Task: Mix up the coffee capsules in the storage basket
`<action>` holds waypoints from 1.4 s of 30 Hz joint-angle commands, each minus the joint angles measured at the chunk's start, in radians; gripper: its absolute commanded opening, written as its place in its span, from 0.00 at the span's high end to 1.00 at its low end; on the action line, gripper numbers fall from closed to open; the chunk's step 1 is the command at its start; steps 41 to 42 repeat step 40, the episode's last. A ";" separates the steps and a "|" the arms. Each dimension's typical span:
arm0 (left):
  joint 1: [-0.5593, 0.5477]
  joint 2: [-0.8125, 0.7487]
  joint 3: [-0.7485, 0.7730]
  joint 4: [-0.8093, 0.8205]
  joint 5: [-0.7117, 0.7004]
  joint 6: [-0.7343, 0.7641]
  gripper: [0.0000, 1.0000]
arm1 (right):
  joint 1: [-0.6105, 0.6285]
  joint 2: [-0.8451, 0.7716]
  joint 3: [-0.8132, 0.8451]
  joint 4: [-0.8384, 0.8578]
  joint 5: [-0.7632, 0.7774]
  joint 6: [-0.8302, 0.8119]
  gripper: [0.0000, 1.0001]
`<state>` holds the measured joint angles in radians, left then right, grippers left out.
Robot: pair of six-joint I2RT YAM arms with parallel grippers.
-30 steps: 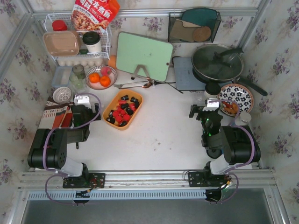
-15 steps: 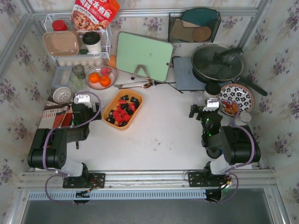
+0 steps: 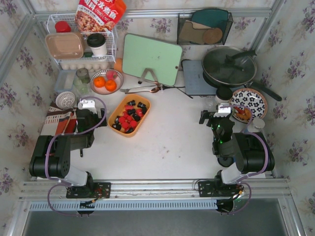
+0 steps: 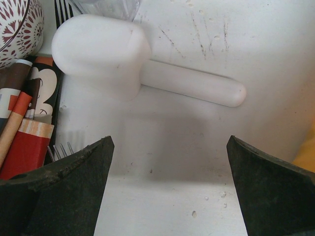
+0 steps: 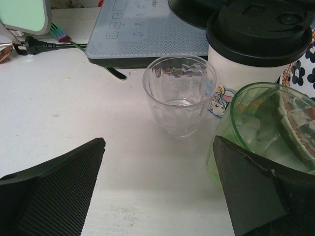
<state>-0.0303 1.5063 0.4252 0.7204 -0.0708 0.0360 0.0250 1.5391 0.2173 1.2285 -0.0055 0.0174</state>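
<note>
The orange storage basket [image 3: 121, 109] lies left of the table's centre, and its edge shows at the right of the left wrist view [image 4: 307, 155]. Several red and black coffee capsules [image 3: 130, 116] lie loose in it. My left gripper [image 3: 88, 111] rests just left of the basket, apart from it, open over bare table [image 4: 167, 140] with nothing between its fingers. My right gripper [image 3: 216, 112] sits far to the right, open and empty [image 5: 158, 140], pointing at a clear glass [image 5: 179, 96].
A white handled object [image 4: 123, 59], a patterned bowl [image 3: 65, 100] and a magazine [image 3: 60, 120] lie by the left gripper. A lidded cup [image 5: 256, 44] and green container [image 5: 268, 128] stand by the right one. Oranges [image 3: 105, 83], cutting board [image 3: 151, 59], pan [image 3: 229, 65] and wire rack [image 3: 81, 46] line the back.
</note>
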 commanded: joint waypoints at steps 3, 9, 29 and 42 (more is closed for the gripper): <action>0.001 -0.005 0.003 0.025 0.008 0.010 0.00 | 0.001 0.002 0.005 0.055 0.010 -0.005 0.00; 0.001 -0.005 0.003 0.025 0.008 0.011 0.00 | 0.001 0.001 0.005 0.054 0.011 -0.005 0.00; 0.001 -0.005 0.003 0.026 0.008 0.010 0.00 | 0.001 0.002 0.004 0.055 0.011 -0.007 0.00; 0.001 -0.004 0.004 0.026 0.008 0.010 0.00 | 0.007 0.002 0.002 0.059 -0.003 -0.018 0.00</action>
